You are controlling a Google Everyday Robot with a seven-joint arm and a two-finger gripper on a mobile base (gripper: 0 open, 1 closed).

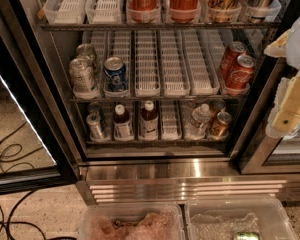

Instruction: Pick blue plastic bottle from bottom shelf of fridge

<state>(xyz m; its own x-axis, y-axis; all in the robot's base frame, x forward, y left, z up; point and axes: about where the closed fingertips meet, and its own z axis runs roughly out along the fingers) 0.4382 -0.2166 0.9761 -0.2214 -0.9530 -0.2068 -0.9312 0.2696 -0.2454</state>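
Note:
The fridge [65, 134] stands open in front of me. On its bottom shelf [170, 134], in white lane trays, two alike small brown bottles with white caps and whitish labels stand side by side, one on the left [122, 123] and one on the right [149, 120]. I cannot tell which of the two is the blue plastic bottle. My gripper [290, 109], cream and white, hangs at the right edge of the view in front of the fridge's right frame. It is well to the right of the bottles, about level with the middle and bottom shelves, and touches nothing.
On the bottom shelf are silver cans [95, 125], a clear water bottle [199, 119] and an orange can [220, 124]. The middle shelf holds silver cans [83, 74], a blue can [115, 74] and red cans [237, 71]. The open door [20, 109] is at the left. Two clear bins [190, 219] sit below the steel grille [190, 186].

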